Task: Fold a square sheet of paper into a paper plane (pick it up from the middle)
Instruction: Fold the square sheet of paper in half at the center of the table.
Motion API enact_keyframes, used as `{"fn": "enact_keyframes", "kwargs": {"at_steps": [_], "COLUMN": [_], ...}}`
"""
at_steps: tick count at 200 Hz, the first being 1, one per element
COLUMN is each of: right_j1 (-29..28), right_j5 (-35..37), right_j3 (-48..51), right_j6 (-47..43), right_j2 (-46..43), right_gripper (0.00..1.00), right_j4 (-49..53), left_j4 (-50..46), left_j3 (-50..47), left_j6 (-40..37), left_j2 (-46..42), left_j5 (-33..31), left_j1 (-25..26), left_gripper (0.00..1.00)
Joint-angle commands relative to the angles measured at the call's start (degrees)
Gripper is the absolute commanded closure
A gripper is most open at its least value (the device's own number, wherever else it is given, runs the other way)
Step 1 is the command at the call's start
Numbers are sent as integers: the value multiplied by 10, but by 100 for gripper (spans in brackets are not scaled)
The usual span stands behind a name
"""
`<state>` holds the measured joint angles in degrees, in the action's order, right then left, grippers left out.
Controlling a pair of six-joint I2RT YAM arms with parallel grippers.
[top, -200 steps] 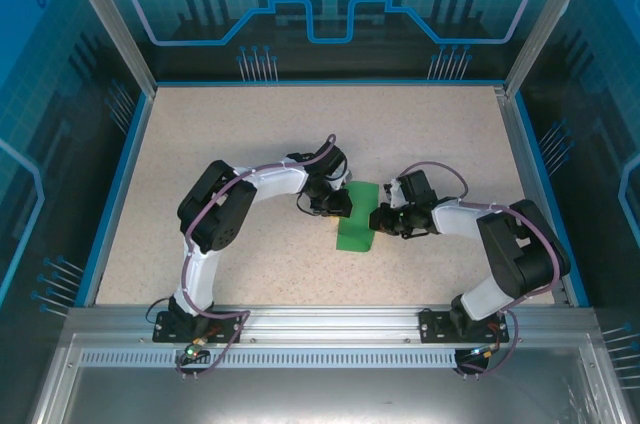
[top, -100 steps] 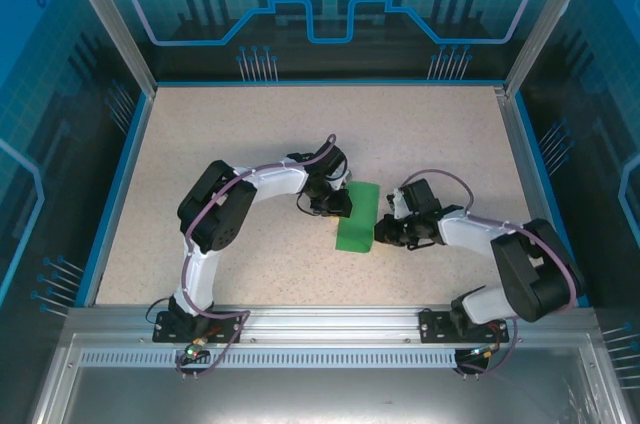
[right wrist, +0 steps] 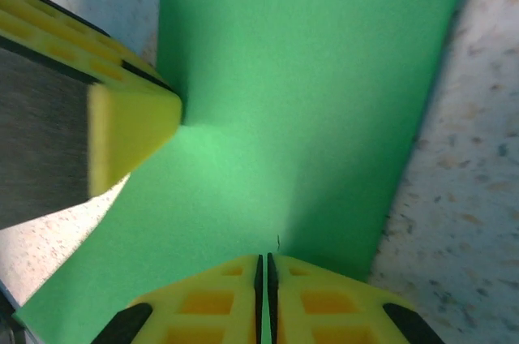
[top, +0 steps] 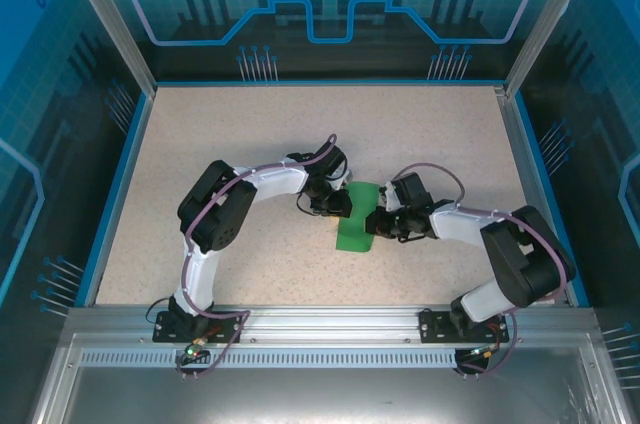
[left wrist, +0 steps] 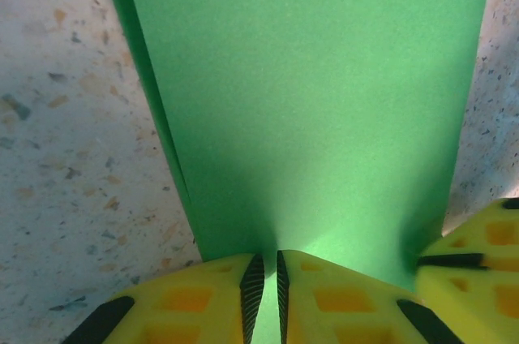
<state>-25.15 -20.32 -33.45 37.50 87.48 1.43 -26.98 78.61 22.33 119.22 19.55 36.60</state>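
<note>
The square sheet of paper (top: 355,231) is bright green and lies folded into a narrow strip on the speckled table (top: 250,134). My left gripper (top: 342,206) meets its left edge. In the left wrist view its jaws (left wrist: 265,267) stand almost together, with green paper (left wrist: 308,101) puckered up between the pads. My right gripper (top: 377,222) comes in from the right. Its jaws (right wrist: 263,261) are shut, tips down on the paper (right wrist: 308,76). One left finger (right wrist: 134,117) shows in the right wrist view. No paper plane is in view.
A blue rim (top: 120,174) bounds the table on the left, right and back. Blue-patterned walls (top: 330,4) rise behind it. Both arm bases are bolted to the metal rail (top: 330,324) at the near edge.
My right gripper slid toward the near edge and off to the right, then came back onto the paper. The left gripper and the sheet have hardly moved.
</note>
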Motion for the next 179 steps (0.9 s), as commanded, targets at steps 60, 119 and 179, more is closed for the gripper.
{"fn": "enact_keyframes", "kwargs": {"at_steps": [60,119,179], "right_j1": [-19,-66,-120], "right_j5": [-6,1,32], "right_j3": [21,25,49], "right_j6": [-59,-85,-60], "right_j2": [16,-8,-27], "right_gripper": [88,88,88], "right_j4": [57,104,112], "left_j4": [-69,-76,-85], "left_j3": [-35,-27,-19], "left_j6": [-15,-18,-23], "left_j2": [55,63,70], "left_j5": [-62,-64,-65], "left_j1": [-4,-10,-13], "left_gripper": [80,81,81]}}
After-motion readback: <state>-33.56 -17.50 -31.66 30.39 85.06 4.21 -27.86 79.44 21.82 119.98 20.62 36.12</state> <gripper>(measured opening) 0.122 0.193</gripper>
